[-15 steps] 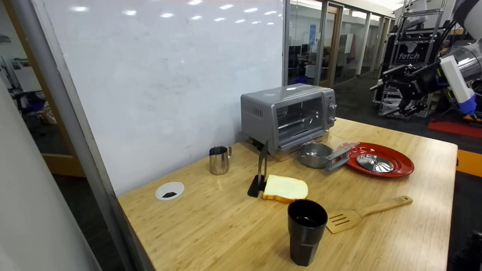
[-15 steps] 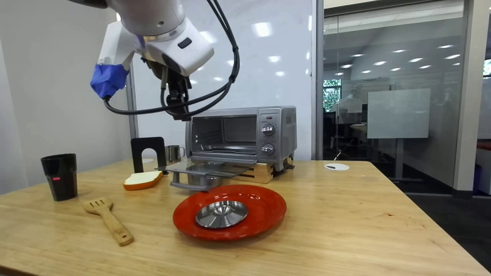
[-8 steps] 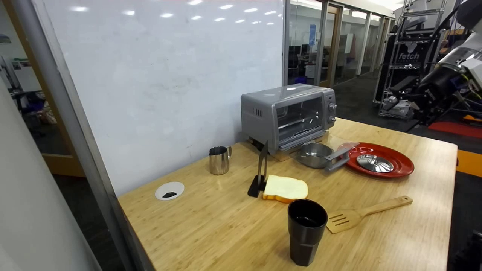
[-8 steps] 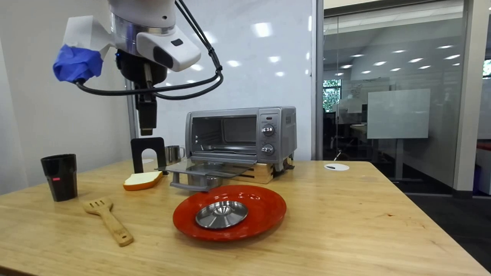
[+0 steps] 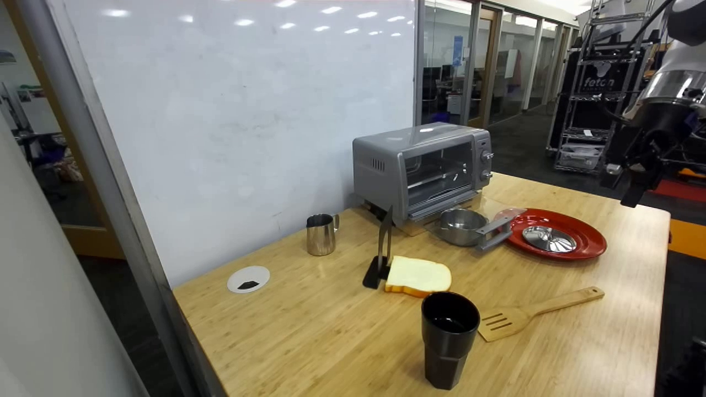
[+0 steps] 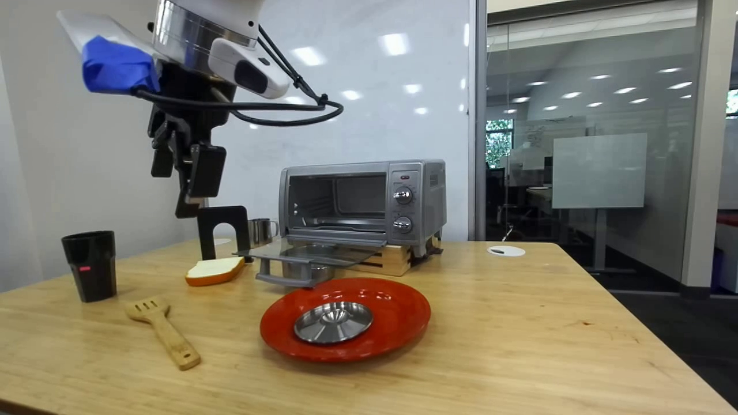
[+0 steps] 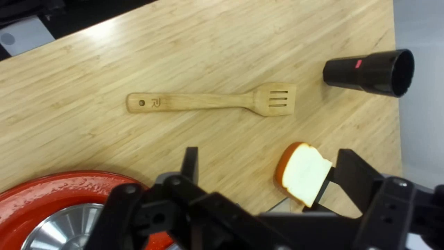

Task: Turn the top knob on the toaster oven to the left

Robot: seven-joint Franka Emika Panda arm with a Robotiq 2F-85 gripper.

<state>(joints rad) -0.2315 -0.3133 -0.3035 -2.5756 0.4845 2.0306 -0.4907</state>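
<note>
Both exterior views show one whiteboard (image 5: pixel 248 121) behind one wooden table (image 6: pixel 519 323). One robot arm (image 6: pixel 187 37) hangs over the scene. The one toaster oven (image 5: pixel 413 139) sits close to the whiteboard, raised on a wooden block (image 6: pixel 383 262); its lowered glass door (image 6: pixel 346 256) juts out over the table, taking up the space straight in front. The gripper (image 7: pixel 270 166) hangs well apart from the oven, its two fingers spread wide, with tabletop showing between them in the wrist view.

One red plate (image 6: pixel 398 323) lies just beyond the door. One wooden spatula (image 7: pixel 208 101) lies flat near one upright black cup (image 6: pixel 89 265), whose inside is too dark to read. One steel pot (image 5: pixel 460 234) stands under the door; its contents cannot be made out. One black bookend (image 6: pixel 225 214) stands upright just beside one slice of bread (image 5: pixel 419 275), with one steel pitcher (image 6: pixel 261 231), dark within, behind it. One steel lid (image 6: pixel 334 323) rests in the plate. Two white discs (image 6: pixel 506 251) lie on the table, well apart. The top knob (image 6: pixel 403 195) and bottom knob (image 6: pixel 402 225), two in all, sit on the oven's front panel.
</note>
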